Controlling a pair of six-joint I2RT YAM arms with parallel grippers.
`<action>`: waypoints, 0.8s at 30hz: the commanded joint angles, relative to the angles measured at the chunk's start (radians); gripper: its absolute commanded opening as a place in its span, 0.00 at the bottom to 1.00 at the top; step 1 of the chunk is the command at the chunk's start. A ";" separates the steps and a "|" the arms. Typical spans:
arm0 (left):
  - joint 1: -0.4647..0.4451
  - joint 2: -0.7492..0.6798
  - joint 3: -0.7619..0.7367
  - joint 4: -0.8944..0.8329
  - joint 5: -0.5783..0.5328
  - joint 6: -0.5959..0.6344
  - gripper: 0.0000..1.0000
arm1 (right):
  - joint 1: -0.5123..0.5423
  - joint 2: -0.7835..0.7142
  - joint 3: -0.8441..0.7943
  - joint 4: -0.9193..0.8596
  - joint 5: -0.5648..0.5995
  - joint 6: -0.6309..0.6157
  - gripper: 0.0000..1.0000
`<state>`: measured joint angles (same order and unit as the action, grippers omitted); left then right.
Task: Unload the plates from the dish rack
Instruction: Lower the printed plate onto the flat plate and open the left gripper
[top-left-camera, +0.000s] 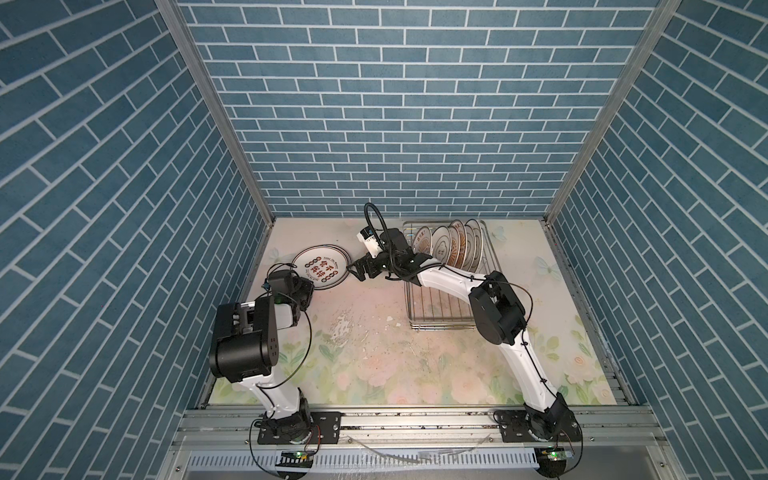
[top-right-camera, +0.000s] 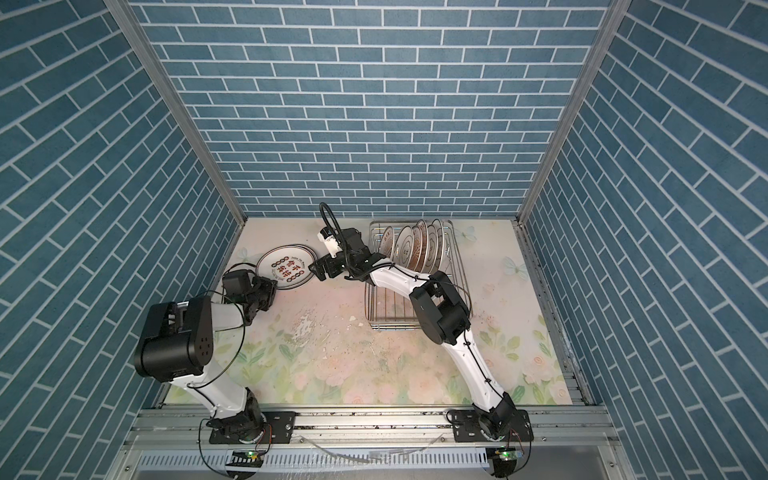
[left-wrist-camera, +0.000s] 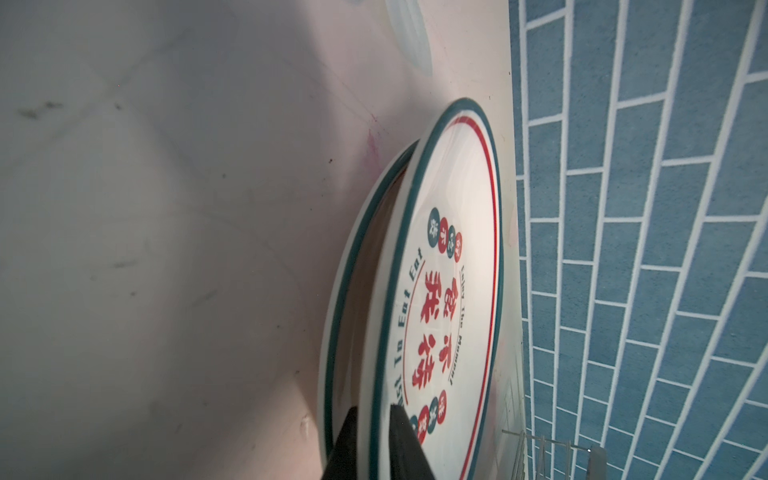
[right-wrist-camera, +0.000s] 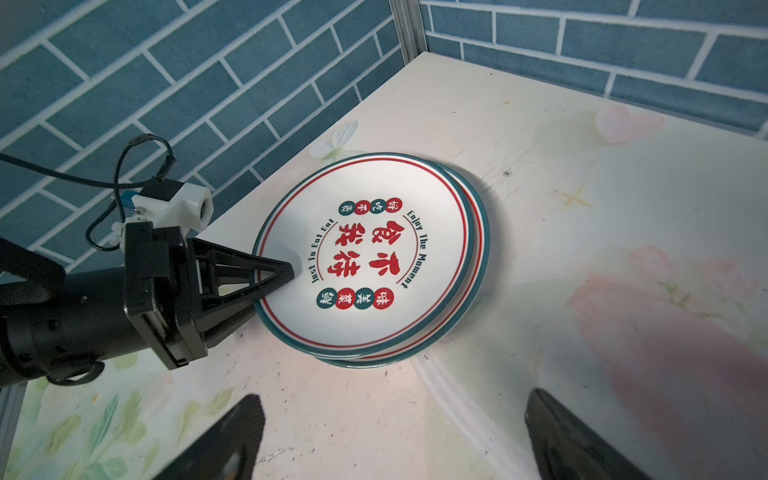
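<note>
Two plates lie stacked flat at the back left of the table. The top plate (top-left-camera: 321, 266) (top-right-camera: 286, 268) (right-wrist-camera: 365, 257) is white with a teal rim and red characters. My left gripper (left-wrist-camera: 374, 411) (right-wrist-camera: 289, 270) pinches its rim, one finger above and one below. The lower plate (left-wrist-camera: 353, 270) (right-wrist-camera: 478, 291) peeks out beneath. Just right of the stack, my right gripper (top-left-camera: 356, 272) (top-right-camera: 316, 269) (right-wrist-camera: 395, 436) hangs wide open and empty over the table. Several more plates (top-left-camera: 451, 247) (top-right-camera: 415, 245) stand upright at the far end of the silver dish rack (top-left-camera: 440, 316) (top-right-camera: 390, 316).
The right arm's forearm (top-left-camera: 444, 276) crosses over the rack's front half, which shows bare wire. Blue brick walls (top-left-camera: 374, 124) enclose the floral table (top-left-camera: 374, 353) on three sides, and the stack sits close to the left wall.
</note>
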<state>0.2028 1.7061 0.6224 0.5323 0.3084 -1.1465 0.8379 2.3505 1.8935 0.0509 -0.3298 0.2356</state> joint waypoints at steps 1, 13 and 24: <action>0.006 -0.028 0.014 -0.063 -0.019 0.017 0.21 | 0.006 0.003 0.039 0.004 -0.018 0.033 0.99; 0.004 -0.081 0.019 -0.127 -0.062 0.030 0.45 | 0.004 0.012 0.051 -0.005 -0.012 0.039 0.99; -0.018 -0.105 0.139 -0.406 -0.159 0.113 0.60 | 0.006 -0.005 0.032 0.000 -0.014 0.040 0.99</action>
<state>0.1917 1.6154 0.7280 0.2386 0.1974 -1.0706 0.8379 2.3528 1.9068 0.0448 -0.3328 0.2405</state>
